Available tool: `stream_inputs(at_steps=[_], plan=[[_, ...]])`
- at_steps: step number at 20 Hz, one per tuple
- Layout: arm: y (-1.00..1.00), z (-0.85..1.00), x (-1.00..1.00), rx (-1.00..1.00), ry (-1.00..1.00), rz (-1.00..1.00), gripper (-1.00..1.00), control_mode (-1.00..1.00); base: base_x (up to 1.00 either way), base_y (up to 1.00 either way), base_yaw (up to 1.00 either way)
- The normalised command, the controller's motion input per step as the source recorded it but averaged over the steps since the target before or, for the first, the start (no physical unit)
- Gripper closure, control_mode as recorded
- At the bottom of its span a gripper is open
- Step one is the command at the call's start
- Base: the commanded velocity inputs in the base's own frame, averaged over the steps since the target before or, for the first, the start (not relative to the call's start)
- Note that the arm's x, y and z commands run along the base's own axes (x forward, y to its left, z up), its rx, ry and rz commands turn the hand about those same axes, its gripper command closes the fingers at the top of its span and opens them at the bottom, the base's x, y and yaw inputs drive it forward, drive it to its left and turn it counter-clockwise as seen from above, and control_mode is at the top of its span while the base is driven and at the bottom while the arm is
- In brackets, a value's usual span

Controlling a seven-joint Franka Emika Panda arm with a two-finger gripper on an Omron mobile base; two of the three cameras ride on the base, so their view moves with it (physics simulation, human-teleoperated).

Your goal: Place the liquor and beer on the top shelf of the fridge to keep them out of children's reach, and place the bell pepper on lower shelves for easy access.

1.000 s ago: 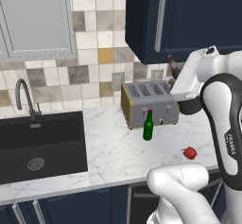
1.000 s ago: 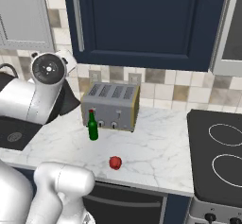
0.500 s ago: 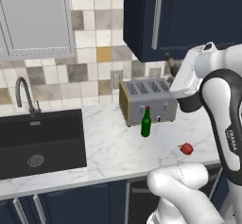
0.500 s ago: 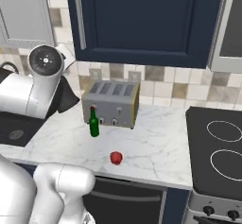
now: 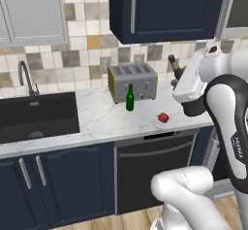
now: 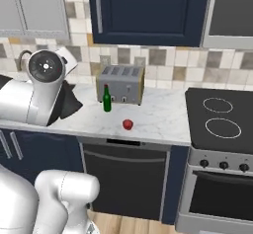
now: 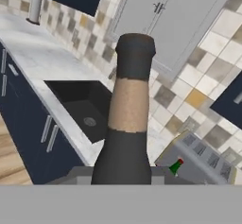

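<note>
My gripper (image 5: 179,80) is shut on the liquor (image 5: 173,63), a black bottle with a black top and a tan band around its neck, and holds it in the air above the right end of the counter. In the hand view the liquor's neck (image 7: 130,109) rises up the middle and hides the fingertips. The beer (image 5: 130,98), a slim green bottle with a red cap, stands on the counter in front of the toaster (image 5: 132,81); it shows too in the right base view (image 6: 106,99) and the hand view (image 7: 176,167). The small red bell pepper (image 5: 163,118) (image 6: 128,124) lies near the counter's front edge. The fridge is out of view.
A dark sink (image 5: 36,115) with a faucet (image 5: 24,76) sits at the counter's left. A stove (image 6: 222,119) adjoins the counter on the right. Dark blue cabinets (image 5: 164,8) hang overhead, and a dishwasher front (image 5: 150,168) is below the counter.
The whole picture has shifted: the camera has drawn back from the counter, so the lower cabinets and floor now show. The liquor stays in my shut gripper.
</note>
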Motion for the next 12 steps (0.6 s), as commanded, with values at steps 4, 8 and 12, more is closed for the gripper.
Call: stream_inputs(at_steps=[4,8,12], plan=[[0.00,0.00,0.00,0.00,0.00,0.00,1.00,1.00,-0.69,-0.17,-0.12],[0.00,0.00,0.00,0.00,0.00,0.00,1.00,1.00,-0.62,-0.18,-0.13],[0.00,0.00,0.00,0.00,0.00,0.00,1.00,1.00,-0.57,-0.23,-0.15]])
